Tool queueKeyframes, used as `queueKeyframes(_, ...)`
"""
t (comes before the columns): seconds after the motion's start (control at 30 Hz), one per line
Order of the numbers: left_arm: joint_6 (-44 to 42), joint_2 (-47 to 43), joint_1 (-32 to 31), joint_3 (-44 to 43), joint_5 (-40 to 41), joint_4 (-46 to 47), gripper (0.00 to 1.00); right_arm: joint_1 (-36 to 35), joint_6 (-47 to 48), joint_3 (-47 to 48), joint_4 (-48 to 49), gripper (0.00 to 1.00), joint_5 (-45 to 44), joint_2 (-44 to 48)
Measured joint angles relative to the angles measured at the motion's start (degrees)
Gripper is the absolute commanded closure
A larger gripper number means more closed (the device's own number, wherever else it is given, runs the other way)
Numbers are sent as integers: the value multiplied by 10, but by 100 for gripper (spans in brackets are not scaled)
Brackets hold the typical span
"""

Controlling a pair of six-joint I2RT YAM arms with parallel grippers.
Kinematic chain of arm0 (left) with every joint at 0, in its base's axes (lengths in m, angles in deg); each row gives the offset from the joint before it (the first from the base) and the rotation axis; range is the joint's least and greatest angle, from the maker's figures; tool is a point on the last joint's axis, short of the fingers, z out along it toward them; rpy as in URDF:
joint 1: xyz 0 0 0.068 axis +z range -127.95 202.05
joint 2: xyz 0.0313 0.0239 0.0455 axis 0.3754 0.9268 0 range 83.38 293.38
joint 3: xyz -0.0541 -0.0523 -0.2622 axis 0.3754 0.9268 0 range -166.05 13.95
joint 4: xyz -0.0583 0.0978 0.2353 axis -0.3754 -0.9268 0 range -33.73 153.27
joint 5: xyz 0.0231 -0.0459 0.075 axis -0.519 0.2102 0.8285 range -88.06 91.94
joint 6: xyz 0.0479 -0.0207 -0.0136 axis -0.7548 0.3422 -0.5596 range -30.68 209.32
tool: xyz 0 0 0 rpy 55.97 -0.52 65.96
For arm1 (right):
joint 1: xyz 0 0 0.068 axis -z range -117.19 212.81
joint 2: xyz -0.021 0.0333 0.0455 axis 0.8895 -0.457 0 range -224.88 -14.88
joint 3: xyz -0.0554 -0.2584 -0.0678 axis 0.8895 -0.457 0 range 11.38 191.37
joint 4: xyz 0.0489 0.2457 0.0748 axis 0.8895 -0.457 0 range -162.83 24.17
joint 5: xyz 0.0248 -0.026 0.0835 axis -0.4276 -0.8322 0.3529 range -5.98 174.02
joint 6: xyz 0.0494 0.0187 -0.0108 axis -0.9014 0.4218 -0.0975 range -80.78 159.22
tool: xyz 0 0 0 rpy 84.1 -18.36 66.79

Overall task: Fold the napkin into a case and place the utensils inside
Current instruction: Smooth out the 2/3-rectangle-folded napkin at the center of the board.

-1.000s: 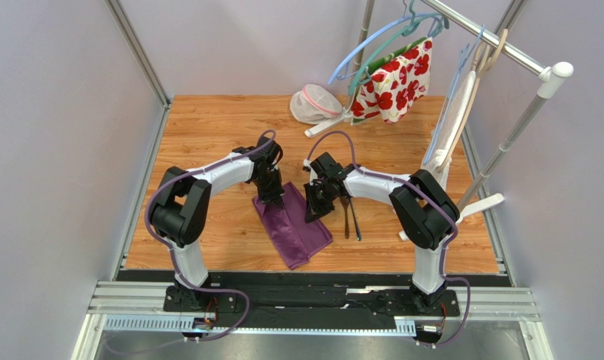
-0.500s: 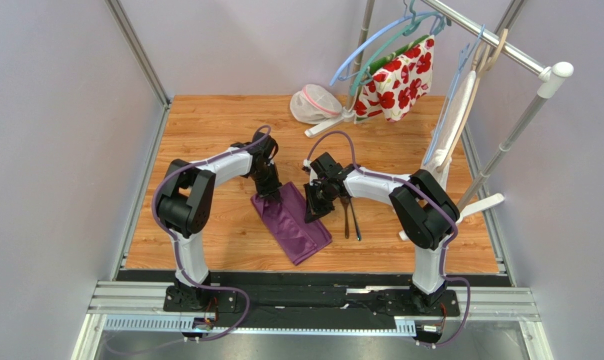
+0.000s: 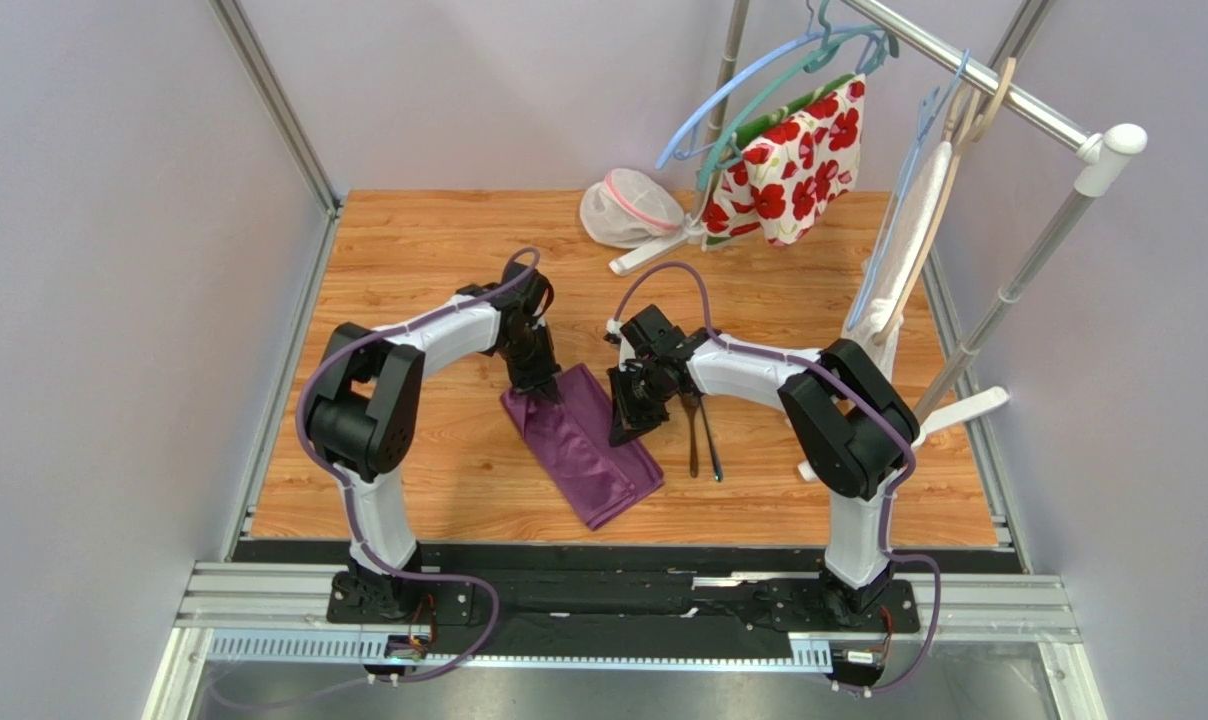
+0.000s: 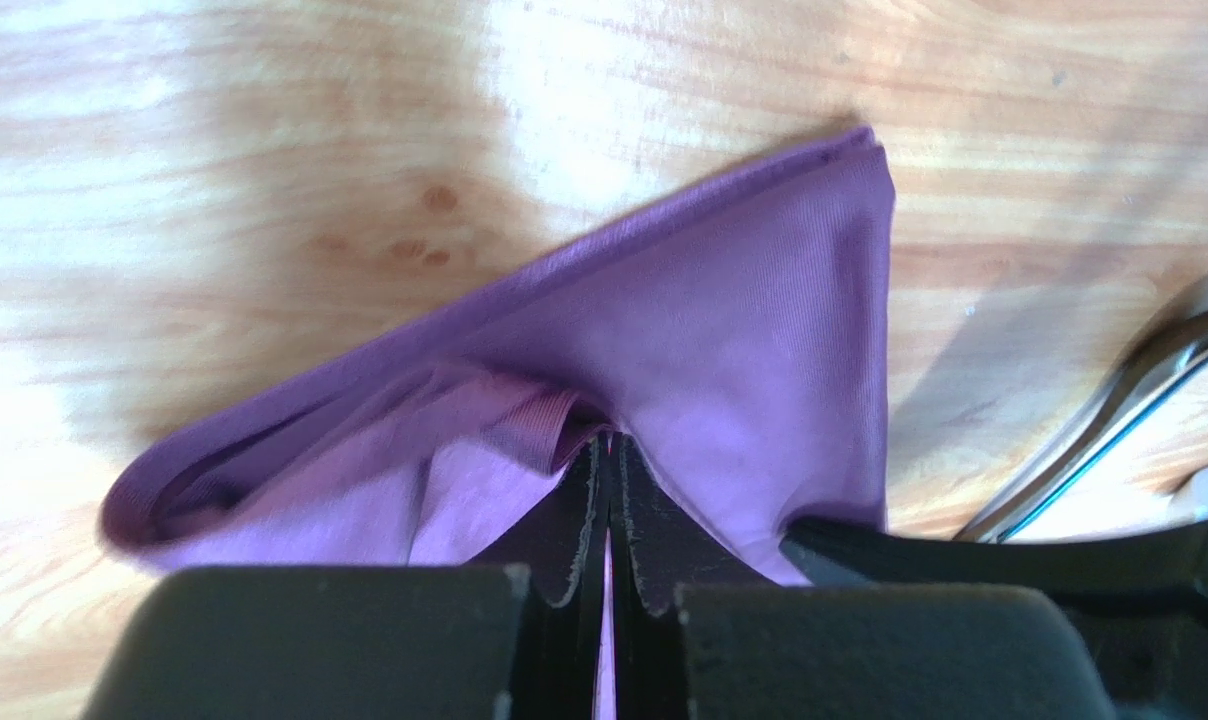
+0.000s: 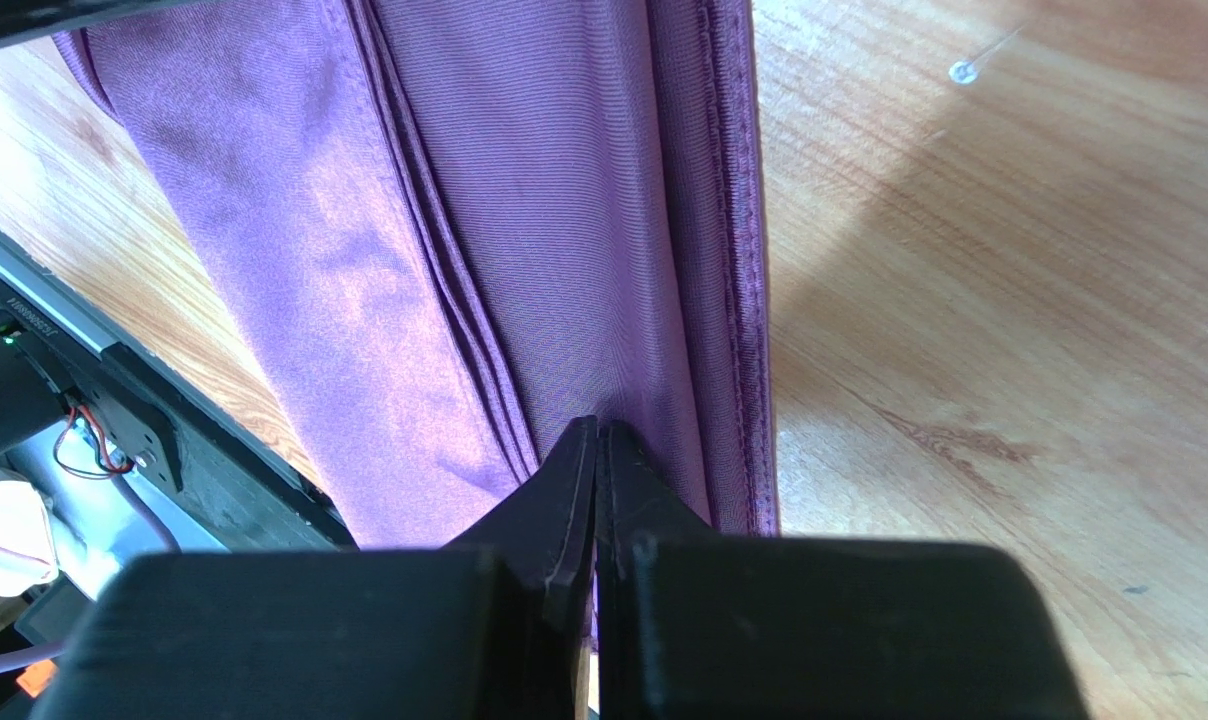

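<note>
The left jaws are clenched on a raised pinch of the one purple napkin (image 3: 588, 450), gripping its upper-left end just left of centre in the overhead view. The napkin lies as a folded strip on the tabletop (image 3: 415, 255), slanting from there down to the lower right. At mid-frame the right jaws are pressed shut too, their tips touching the strip near its right hem. Whether cloth is caught between them I cannot tell. Right of those jaws lie two utensils (image 3: 693, 438), side by side, near the napkin but apart from it.
</note>
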Motion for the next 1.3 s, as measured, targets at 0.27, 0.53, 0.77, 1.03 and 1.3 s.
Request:
queueKeyframes(0.27,-11,-102,-46,25,28,0,94,0,0,0,-1,100,0,0)
queueKeyframes(0.53,24,-121,-141,86,17,16,100,0,0,0,0,100,1,-1)
queueKeyframes(0.77,52,-108,-185,125,0,26,100,0,0,0,0,100,3,-1)
queueKeyframes(1.03,75,-125,-197,187,-14,49,100,0,0,0,0,100,5,-2)
queueKeyframes(1.3,88,-145,-200,213,-21,67,100,-2,0,0,1,100,12,-4)
